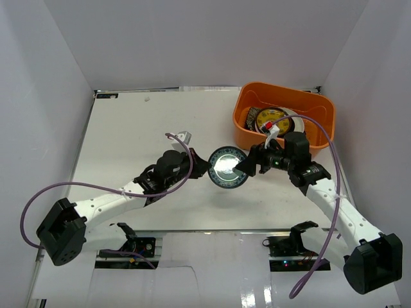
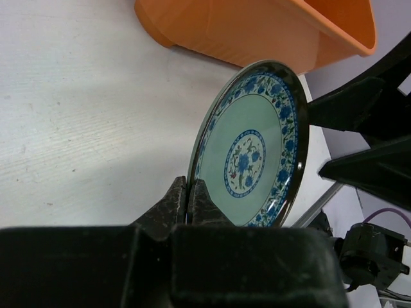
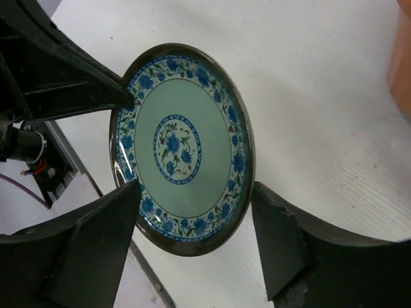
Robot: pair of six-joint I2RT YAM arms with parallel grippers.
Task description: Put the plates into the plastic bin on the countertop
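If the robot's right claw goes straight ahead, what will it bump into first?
Most likely the blue-green patterned plate, which sits right between the right gripper's open fingers. The left gripper, pinching the plate's rim, looks to be just beyond it.

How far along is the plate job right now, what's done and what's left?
Done: several plates already lie in the orange bin, and I see none loose on the countertop. In hand: the blue-green patterned plate, left gripper shut on its rim, right gripper open around the opposite edge. Left: getting that last plate into the bin.
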